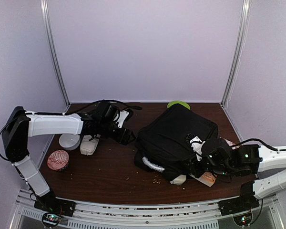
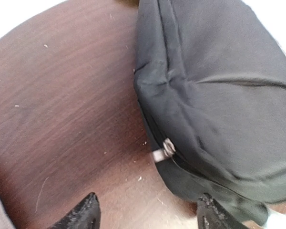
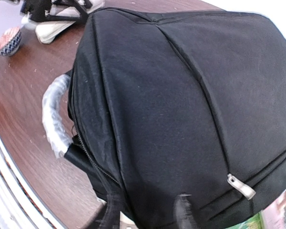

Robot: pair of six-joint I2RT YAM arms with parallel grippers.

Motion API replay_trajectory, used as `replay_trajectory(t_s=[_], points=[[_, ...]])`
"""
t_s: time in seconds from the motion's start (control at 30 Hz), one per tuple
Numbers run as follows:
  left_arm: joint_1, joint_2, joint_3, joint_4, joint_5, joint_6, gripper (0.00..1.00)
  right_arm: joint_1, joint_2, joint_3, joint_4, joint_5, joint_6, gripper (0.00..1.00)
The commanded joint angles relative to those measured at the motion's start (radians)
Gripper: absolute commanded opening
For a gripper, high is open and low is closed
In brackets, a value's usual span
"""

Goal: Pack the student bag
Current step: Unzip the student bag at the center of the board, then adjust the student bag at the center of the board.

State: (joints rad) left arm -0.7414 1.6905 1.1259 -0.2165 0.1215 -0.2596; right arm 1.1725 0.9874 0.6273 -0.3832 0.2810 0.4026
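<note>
While the student bag (image 1: 176, 136) is lying flat on the right half of the desk (image 1: 109, 179), it's by far the biggest thing here, running from near the back edge almost to the front edge. Every seam I can see looks zipped, so no clue what's inside, though it bulges like it's loaded.

The left gripper (image 1: 125, 136) sits just beside the bag's left side with its fingertips (image 2: 81, 215) spread wide and nothing between them. A zipper pull (image 2: 164, 151) is right ahead. The right gripper (image 1: 198, 167) is at the bag's front-right corner, but its own view is blurry there and I honestly can't tell if it's apart or pinching fabric.

My guess is that the zip is the current job. If so, come at the pull square and pinch the tab, not the cloth. Have the other arm pin the bag so it doesn't slide.

There's still loose stuff out:
- A beige pouch (image 1: 89, 145) and a white dish (image 1: 69, 141) sit near the left edge.
- A patterned bowl (image 1: 58, 160) is closer to the front-left corner, contents unclear.
- A second pouch (image 1: 178, 180) and an orange book (image 1: 208, 179) poke out from under the bag's front.
</note>
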Motion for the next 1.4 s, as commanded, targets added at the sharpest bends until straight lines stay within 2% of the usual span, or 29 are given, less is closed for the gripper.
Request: replay_trajectory(t_s=[0.0, 0.13, 0.23, 0.37, 0.5, 0.73, 0.87, 1.0, 1.13, 1.17, 1.23, 1.37], points=[[0.005, -0.126, -0.035, 0.010, -0.037, 0.001, 0.77, 0.005, -0.038, 0.022, -0.020, -0.022, 0.009, 0.47], [0.005, -0.159, -0.005, 0.004, -0.052, -0.030, 0.82, -0.006, -0.064, 0.040, -0.009, -0.005, 0.067, 0.65], [0.007, -0.107, 0.079, -0.016, -0.069, -0.090, 0.84, -0.088, -0.062, 0.080, -0.012, 0.016, 0.203, 0.72], [0.006, 0.034, 0.249, -0.082, -0.028, -0.173, 0.85, -0.284, -0.075, 0.083, -0.034, 0.029, 0.459, 0.73], [0.007, 0.146, 0.338, -0.102, 0.002, -0.222, 0.85, -0.476, -0.106, -0.004, 0.030, -0.044, 0.604, 0.73], [0.007, 0.231, 0.320, -0.046, 0.092, -0.276, 0.79, -0.687, 0.048, -0.035, 0.145, -0.184, 0.660, 0.73], [0.005, 0.235, 0.275, 0.002, 0.133, -0.290, 0.73, -0.734, 0.191, 0.005, 0.217, -0.249, 0.657, 0.72], [0.004, 0.236, 0.242, 0.021, 0.147, -0.291, 0.63, -0.744, 0.320, 0.077, 0.214, -0.258, 0.640, 0.71], [0.001, 0.239, 0.213, 0.052, 0.167, -0.291, 0.46, -0.761, 0.421, 0.101, 0.239, -0.296, 0.635, 0.66], [-0.001, 0.242, 0.208, 0.057, 0.172, -0.290, 0.40, -0.764, 0.437, 0.103, 0.255, -0.311, 0.632, 0.60], [-0.006, 0.245, 0.201, 0.067, 0.178, -0.288, 0.28, -0.764, 0.458, 0.108, 0.283, -0.339, 0.621, 0.44], [-0.026, 0.243, 0.193, 0.083, 0.182, -0.275, 0.08, -0.765, 0.494, 0.155, 0.287, -0.387, 0.580, 0.22]])
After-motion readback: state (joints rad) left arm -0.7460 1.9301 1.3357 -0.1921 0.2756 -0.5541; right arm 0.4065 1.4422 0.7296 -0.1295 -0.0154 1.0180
